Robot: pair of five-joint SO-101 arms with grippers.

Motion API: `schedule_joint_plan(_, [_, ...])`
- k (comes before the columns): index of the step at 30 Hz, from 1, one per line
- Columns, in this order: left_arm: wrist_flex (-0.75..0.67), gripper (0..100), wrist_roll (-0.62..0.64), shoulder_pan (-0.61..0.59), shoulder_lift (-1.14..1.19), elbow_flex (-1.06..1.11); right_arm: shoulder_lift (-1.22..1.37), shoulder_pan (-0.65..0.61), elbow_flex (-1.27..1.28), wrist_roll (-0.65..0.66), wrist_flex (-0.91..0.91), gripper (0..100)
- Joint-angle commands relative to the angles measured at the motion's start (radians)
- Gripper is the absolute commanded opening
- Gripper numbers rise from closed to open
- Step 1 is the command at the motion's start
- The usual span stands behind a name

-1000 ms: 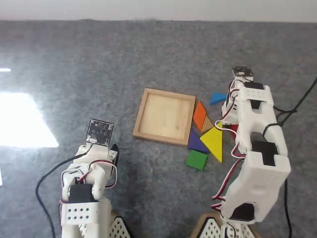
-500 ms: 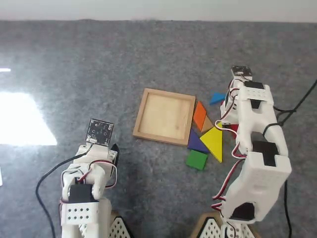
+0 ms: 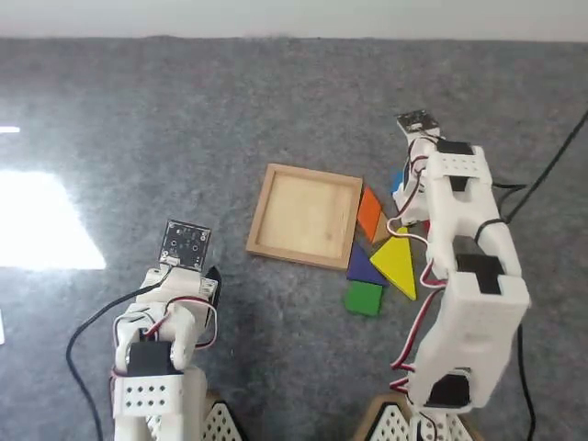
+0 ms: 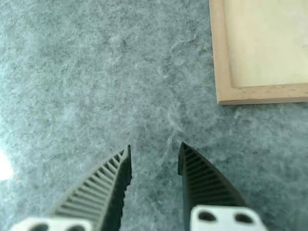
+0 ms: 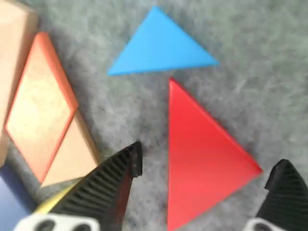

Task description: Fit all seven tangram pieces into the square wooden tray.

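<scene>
The left jaws hang parted over the grey surface (image 4: 96, 72), just short of the empty square wooden tray (image 4: 219, 57). The right jaws are spread wide, straddling the flat red triangle (image 5: 202, 168) (1 of 7 pieces, all outside the tray). The risk is that this thin piece skids under closing jaws into the flat blue triangle (image 5: 161, 45) just beyond, or slips off along its slanted edges.

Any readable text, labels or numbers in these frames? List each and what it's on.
None readable.
The wooden tray and the pieces, e.g. the red triangle, are unmarked.
Any print on the camera board of the left arm is too small to read.
</scene>
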Motion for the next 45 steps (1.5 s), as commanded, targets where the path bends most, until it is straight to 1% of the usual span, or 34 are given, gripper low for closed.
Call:
schedule_joint_plan(1, [0.000,15,-0.014,-0.006,-0.015,-0.008,0.038,-0.007,-0.054,0.014,-0.015,38.8])
schedule_joint_plan(7, [0.000,15,-0.014,-0.006,-0.015,-0.008,0.051,0.015,-0.049,0.005,-0.005,38.7])
schedule_joint_plan(10, [0.000,15,-0.014,-0.006,-0.015,-0.008,0.050,0.044,-0.046,-0.026,0.028,38.7])
schedule_joint_plan(14, [0.000,15,-0.014,-0.006,-0.015,-0.008,0.050,0.091,-0.046,-0.037,0.025,38.7])
schedule_joint_plan(21, [0.000,15,-0.014,-0.006,-0.015,-0.008,0.054,0.081,-0.049,-0.035,0.005,38.4])
schedule_joint_plan(22, [0.000,15,-0.014,-0.006,-0.015,-0.008,0.054,0.084,-0.048,-0.035,0.010,37.0])
schedule_joint_plan(26, [0.000,15,-0.014,-0.006,-0.015,-0.008,0.054,0.087,-0.048,-0.037,0.015,25.2])
schedule_joint_plan(27, [0.000,15,-0.014,-0.006,-0.015,-0.008,0.054,0.085,-0.048,-0.037,0.015,24.0])
schedule_joint_plan(33, [0.000,15,-0.014,-0.006,-0.015,-0.008,0.054,0.085,-0.048,-0.040,0.018,23.8])
schedule_joint_plan(37, [0.000,15,-0.014,-0.006,-0.015,-0.008,0.051,0.085,-0.048,-0.075,0.018,23.8])
schedule_joint_plan(41, [0.000,15,-0.014,-0.006,-0.015,-0.008,0.047,0.085,-0.055,-0.075,0.019,23.8])
schedule_joint_plan(45, [0.000,15,-0.014,-0.006,-0.015,-0.008,-0.012,0.081,-0.066,-0.080,0.056,23.8])
